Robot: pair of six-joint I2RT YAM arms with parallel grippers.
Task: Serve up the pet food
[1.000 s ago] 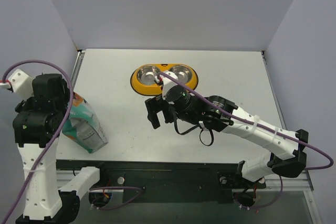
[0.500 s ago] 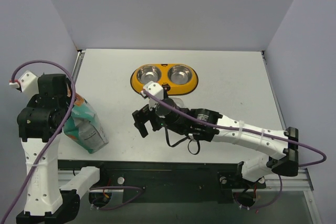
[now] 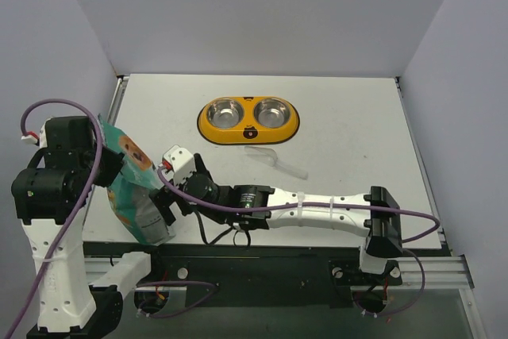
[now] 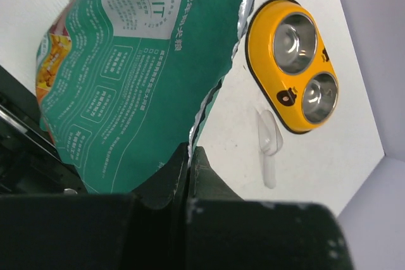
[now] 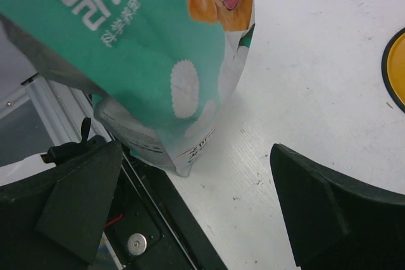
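The pet food is hidden; no kibble shows. The teal-and-white bag (image 3: 131,188) stands tilted at the table's near left corner. My left gripper (image 4: 188,150) is shut on the silver-lined top edge of the bag (image 4: 126,80). My right gripper (image 5: 196,156) is open, its fingers wide apart just in front of the bottom corner of the bag (image 5: 145,49), not touching it. In the top view the right gripper (image 3: 163,204) sits against the bag's lower right side. The yellow double-bowl feeder (image 3: 248,131) lies at mid table with both steel bowls empty.
A clear plastic scoop (image 3: 274,160) lies on the table just in front of the feeder, and it also shows as a scoop (image 4: 269,143) below the feeder (image 4: 288,98) in the left wrist view. The black frame rail (image 5: 164,219) runs along the near table edge under the bag.
My left gripper has shut on the bag's top edge and tipped the bag up. My right arm swept left from near the feeder to the bag's base, uncovering the scoop.
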